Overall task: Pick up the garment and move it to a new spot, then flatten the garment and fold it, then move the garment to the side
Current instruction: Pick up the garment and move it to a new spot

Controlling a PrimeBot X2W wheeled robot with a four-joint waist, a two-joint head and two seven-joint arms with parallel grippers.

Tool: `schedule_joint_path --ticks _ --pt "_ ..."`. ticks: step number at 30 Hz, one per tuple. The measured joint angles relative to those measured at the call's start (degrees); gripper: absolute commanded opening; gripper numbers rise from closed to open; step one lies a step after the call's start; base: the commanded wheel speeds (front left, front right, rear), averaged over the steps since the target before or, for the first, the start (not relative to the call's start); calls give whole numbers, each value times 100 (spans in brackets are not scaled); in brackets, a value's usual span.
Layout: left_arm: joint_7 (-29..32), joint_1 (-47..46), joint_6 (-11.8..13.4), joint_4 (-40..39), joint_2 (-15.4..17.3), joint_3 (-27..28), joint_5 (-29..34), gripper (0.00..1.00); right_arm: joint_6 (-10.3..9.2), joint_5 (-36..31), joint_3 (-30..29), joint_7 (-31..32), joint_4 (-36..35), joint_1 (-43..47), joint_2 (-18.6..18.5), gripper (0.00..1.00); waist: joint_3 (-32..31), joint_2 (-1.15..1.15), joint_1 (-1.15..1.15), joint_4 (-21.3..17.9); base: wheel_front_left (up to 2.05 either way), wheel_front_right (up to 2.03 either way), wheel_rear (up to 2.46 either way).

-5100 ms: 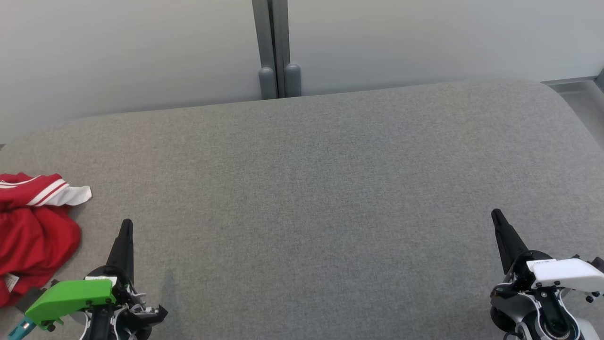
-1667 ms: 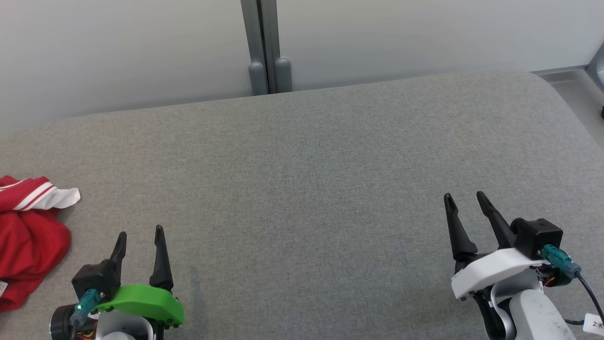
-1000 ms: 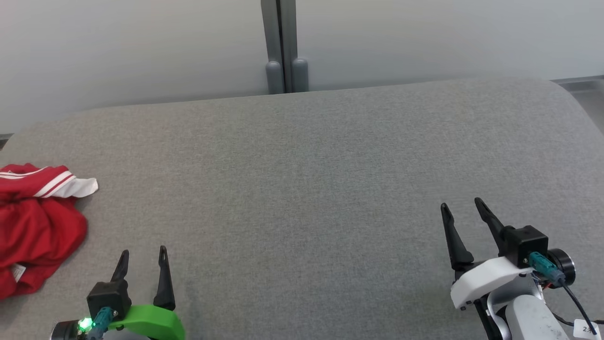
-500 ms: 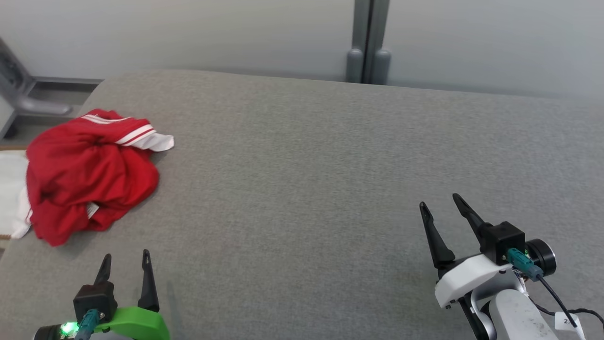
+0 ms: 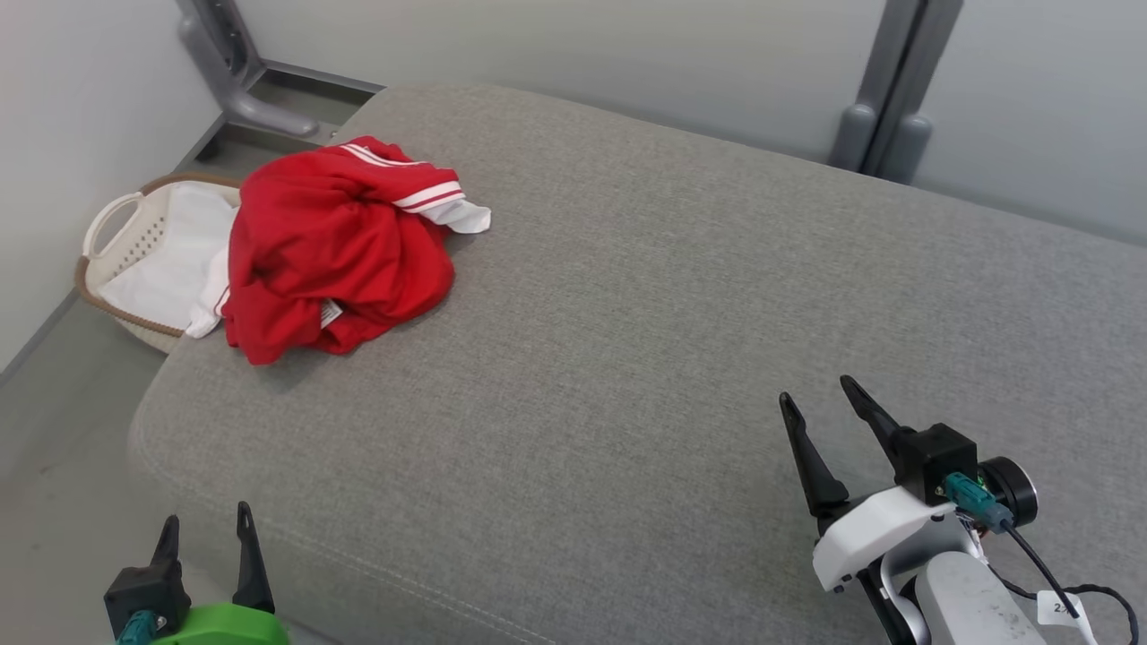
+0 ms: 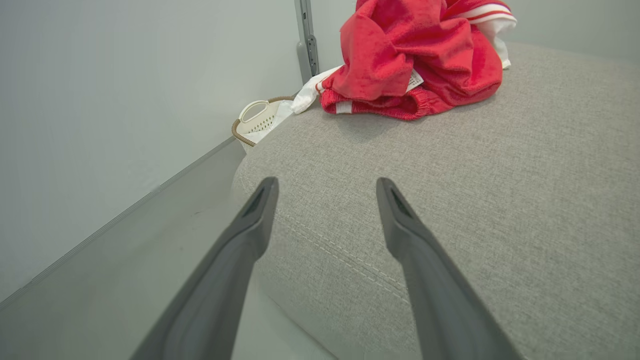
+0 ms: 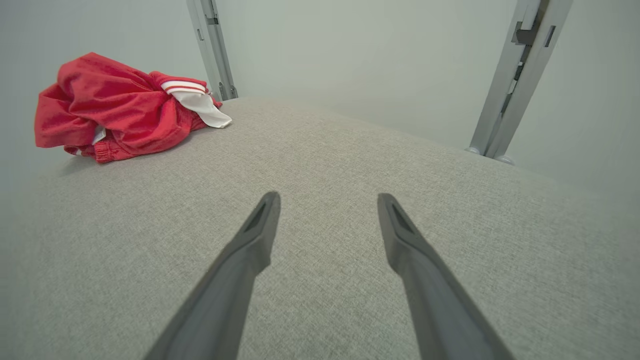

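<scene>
— Where was the garment seen?
— The red garment [image 5: 336, 246] was found crumpled at the far left corner of the grey cushion [image 5: 645, 296], beside a basket [image 5: 106, 218] on the floor.
— And the grippers?
— The left gripper [image 5: 206, 513] and right gripper [image 5: 816, 389] were seen spread wide, nothing held, both well apart from the garment.

A "2" is made out on the white cable tag [image 5: 1058, 609]; what follows it cannot be read
</scene>
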Motion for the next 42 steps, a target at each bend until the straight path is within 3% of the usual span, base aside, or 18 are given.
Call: schedule_joint_path --ticks 7,10,23,32,40,41,42 --pt "-1 -220 -107 189 -27 40 -369 100 0 -71 82 0 26 -94 2 100 129 0 0 188 0 0 0" --pt "0 -467 -124 360 35 -201 -623 100 0 -199 136 0 30 -174 2 100 249 0 0 141 0 0 0" --pt "-1 -2563 -127 757 1356 -1543 -2437 100 0 -699 93 0 -162 -901 3 100 1258 0 0 -240 0 0 0" --pt "-2 -3771 -131 1666 2327 -2562 -3796 100 0 -810 289 0 -371 -1304 1 100 1919 0 0 -715 0 0 0" --pt "179 -4177 -133 2681 2636 -3366 -4926 100 0 -795 272 0 -448 -1383 -3 100 2291 0 1 -1207 0 0 0" --pt "181 -4199 -133 2763 2630 -3450 -5008 98 0 -764 248 0 -467 -1383 0 100 2328 0 1 -1260 0 0 0" --pt "197 -4209 -133 2821 2626 -3534 -5083 40 0 -762 247 -1 -482 -1383 -1 100 2357 0 1 -1307 0 0 0"
